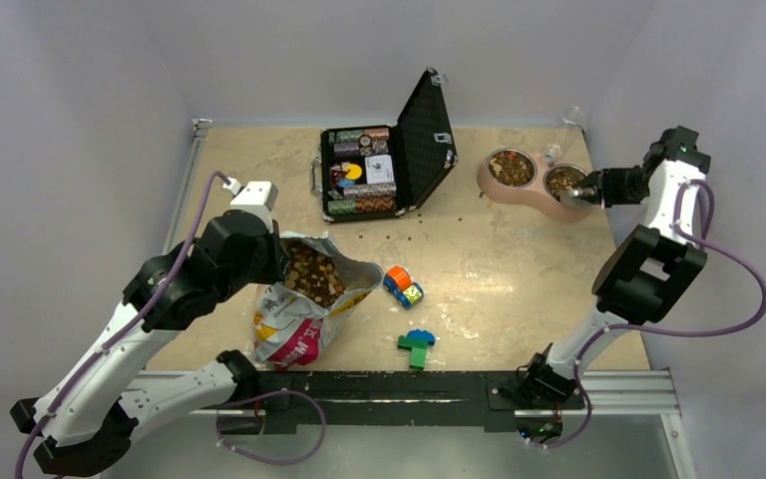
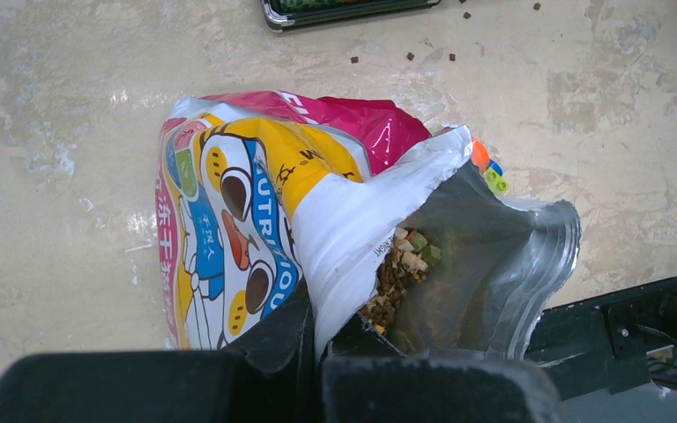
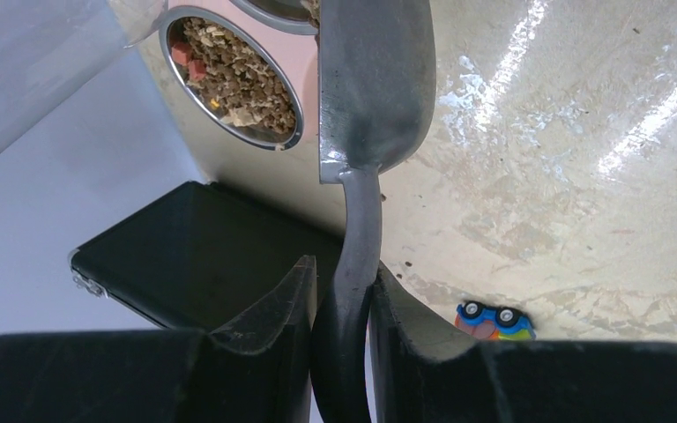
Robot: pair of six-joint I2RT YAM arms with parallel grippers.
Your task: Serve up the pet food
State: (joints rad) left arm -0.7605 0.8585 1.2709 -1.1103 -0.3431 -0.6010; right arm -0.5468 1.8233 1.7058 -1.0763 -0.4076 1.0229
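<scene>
A colourful pet food bag [image 1: 294, 324] lies open on the table's left side, with brown kibble [image 1: 311, 274] showing in its mouth. My left gripper [image 1: 277, 261] is shut on the bag's white rim [image 2: 353, 220], with kibble [image 2: 397, 278] just inside. My right gripper [image 3: 342, 291] is shut on the dark handle of a metal scoop [image 3: 370, 79]. The scoop's head [image 1: 574, 197] hangs over the right bowl [image 1: 564, 182] of a pink double feeder [image 1: 534, 205]. Both that bowl and the left one [image 1: 512, 168] hold kibble. The scoop's back faces the wrist camera, so its contents are hidden.
An open black case [image 1: 374, 170] of poker chips stands at the back centre. A toy car [image 1: 403, 286] and green and blue blocks [image 1: 417, 346] lie mid-table. Loose kibble [image 1: 409, 238] is scattered before the case. A clear cup [image 1: 571, 120] sits behind the feeder.
</scene>
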